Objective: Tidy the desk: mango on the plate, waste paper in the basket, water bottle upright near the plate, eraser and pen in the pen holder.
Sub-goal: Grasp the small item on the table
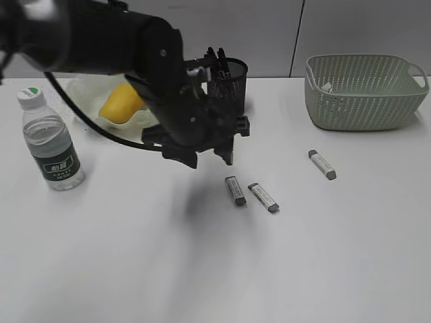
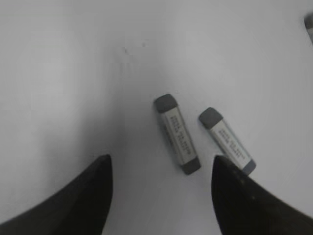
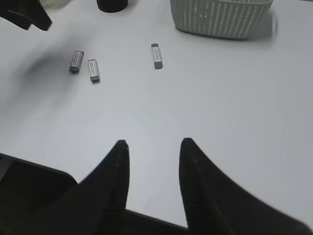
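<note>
My left gripper [image 1: 209, 158] hangs open and empty just above the desk [image 1: 202, 269], left of two grey-and-white erasers [image 1: 235, 190] [image 1: 263, 197]. In the left wrist view the gripper [image 2: 161, 161] has one eraser [image 2: 177, 133] just ahead of its gap and the other eraser [image 2: 227, 140] by the right fingertip. A third eraser [image 1: 322, 164] lies further right. The mango [image 1: 121, 104] rests in the plate [image 1: 84, 91]. The water bottle [image 1: 50, 145] stands upright at the left. The pen holder [image 1: 229, 75] is behind the left arm. A white wad of waste paper [image 1: 326, 86] sits in the basket [image 1: 363, 94]. No pen can be made out. My right gripper [image 3: 154, 142] is open and empty.
The left arm [image 1: 101, 40] crosses from the upper left, over the plate and in front of the pen holder. In the right wrist view the basket [image 3: 220, 17] is far ahead and two erasers [image 3: 76, 61] [image 3: 93, 70] [image 3: 156, 55] lie ahead to the left, the third straight ahead.
</note>
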`<state>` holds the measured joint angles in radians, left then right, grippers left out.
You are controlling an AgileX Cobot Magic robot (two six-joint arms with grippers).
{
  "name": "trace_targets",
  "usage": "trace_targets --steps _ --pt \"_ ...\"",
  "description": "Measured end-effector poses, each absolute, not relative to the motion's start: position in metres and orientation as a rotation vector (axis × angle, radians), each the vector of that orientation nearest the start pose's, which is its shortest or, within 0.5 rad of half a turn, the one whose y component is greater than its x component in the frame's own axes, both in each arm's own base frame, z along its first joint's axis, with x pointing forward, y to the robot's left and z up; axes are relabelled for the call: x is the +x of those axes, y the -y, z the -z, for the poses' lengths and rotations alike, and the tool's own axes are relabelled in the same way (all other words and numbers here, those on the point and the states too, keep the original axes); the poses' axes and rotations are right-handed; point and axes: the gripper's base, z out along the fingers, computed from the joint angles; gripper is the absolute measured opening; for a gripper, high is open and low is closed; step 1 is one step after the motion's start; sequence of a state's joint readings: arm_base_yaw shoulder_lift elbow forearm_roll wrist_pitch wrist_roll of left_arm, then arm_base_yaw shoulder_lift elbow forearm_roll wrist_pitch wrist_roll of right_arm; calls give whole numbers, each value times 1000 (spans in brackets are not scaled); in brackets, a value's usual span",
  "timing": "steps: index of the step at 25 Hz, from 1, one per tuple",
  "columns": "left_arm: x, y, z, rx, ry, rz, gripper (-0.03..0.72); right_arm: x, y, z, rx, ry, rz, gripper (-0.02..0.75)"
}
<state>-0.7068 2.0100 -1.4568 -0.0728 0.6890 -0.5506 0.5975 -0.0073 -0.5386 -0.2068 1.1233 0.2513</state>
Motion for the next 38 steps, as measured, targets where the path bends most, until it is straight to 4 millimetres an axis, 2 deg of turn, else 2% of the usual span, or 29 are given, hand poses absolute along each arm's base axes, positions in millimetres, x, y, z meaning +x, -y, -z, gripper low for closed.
trace_targets --steps 6,11,17,19,22,25,27,31,33,35,38 --pt "337 319 -156 -7 -2887 427 463 1 19 -283 -333 -2002 -293 290" --pt "338 327 -135 -78 -2957 277 414 1 19 -283 -334 -1996 -296 290" --pt "335 334 -119 -112 -2980 241 396 1 19 -283 -331 -1996 -298 290" --pt "334 336 -119 -107 -2979 244 390 1 19 -283 -325 -1997 -301 290" --pt "334 335 -118 -101 -2976 213 332 1 19 -283 -321 -1998 -304 290" --pt "335 333 -117 -91 -2971 168 196 1 19 -283 -318 -1998 -305 290" --pt "334 333 -117 -89 -2970 161 142 1 19 -283 -315 -1999 -307 290" --pt "336 333 -118 -67 -2944 158 142 1 19 -283 -313 -1999 -308 290" --pt "341 333 -122 2 -2874 138 142 1 19 -283 -312 -1999 -308 290" --pt "348 331 -138 113 -2753 91 142 1 19 -283 -311 -1999 -309 290" --pt "364 326 -184 217 -2514 163 142 1 19 -283 -311 -1999 -309 290"
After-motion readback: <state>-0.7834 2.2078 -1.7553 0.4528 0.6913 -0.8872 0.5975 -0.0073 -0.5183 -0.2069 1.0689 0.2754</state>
